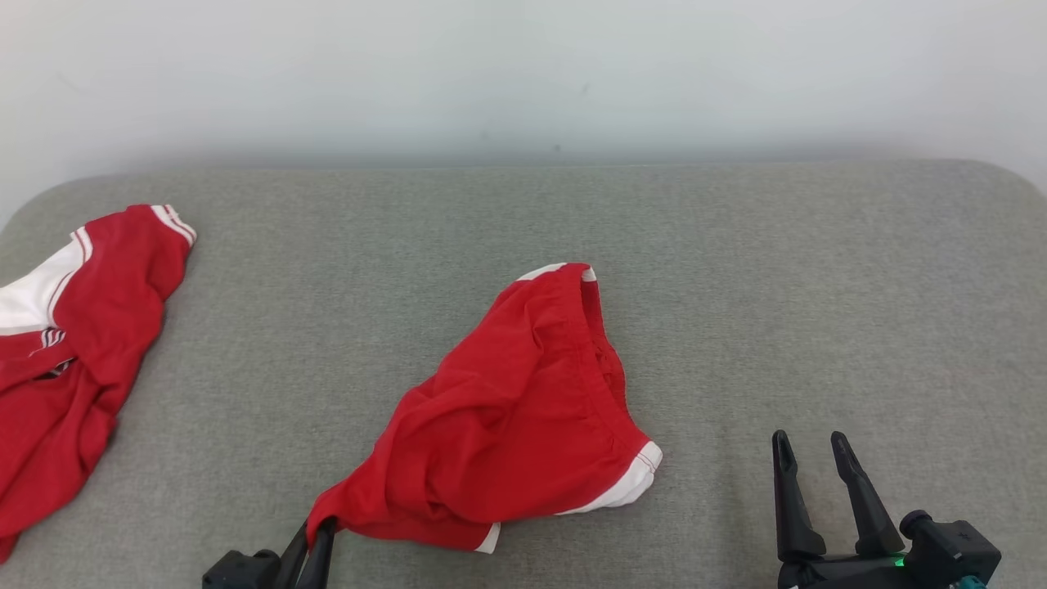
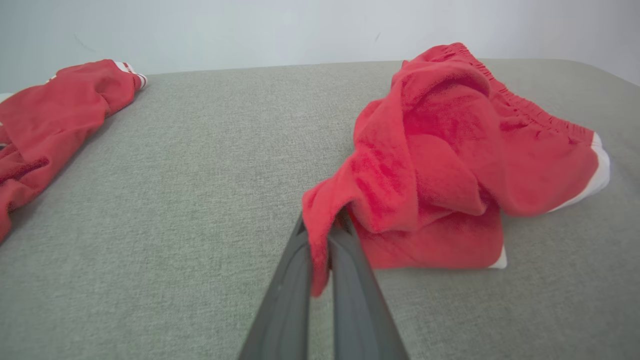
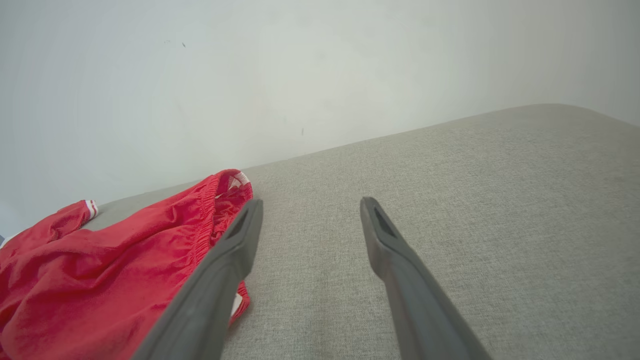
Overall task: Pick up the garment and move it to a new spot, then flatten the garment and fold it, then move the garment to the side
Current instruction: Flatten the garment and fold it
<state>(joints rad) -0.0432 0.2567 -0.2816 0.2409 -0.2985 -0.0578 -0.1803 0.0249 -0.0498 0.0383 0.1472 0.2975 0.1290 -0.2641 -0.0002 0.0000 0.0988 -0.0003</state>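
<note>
Left tool (image 1: 319, 530): one, fingers together, clamped on the near left corner of the shorts (image 1: 523, 409).
Shorts: one pair, red with white trim, crumpled, lying mid-desk (image 1: 818, 278).
Right tool (image 1: 811, 446): one, fingers apart, holding nothing, near the shorts on their right, above bare grey cloth.
Shirt (image 1: 74, 343): one, red and white, rumpled, well left of the shorts.
Wall (image 1: 523, 74): pale, behind the shorts.

Red shorts (image 1: 523, 409) white-trimmed, crumpled, mid-cushion, near corner lifted
</note>
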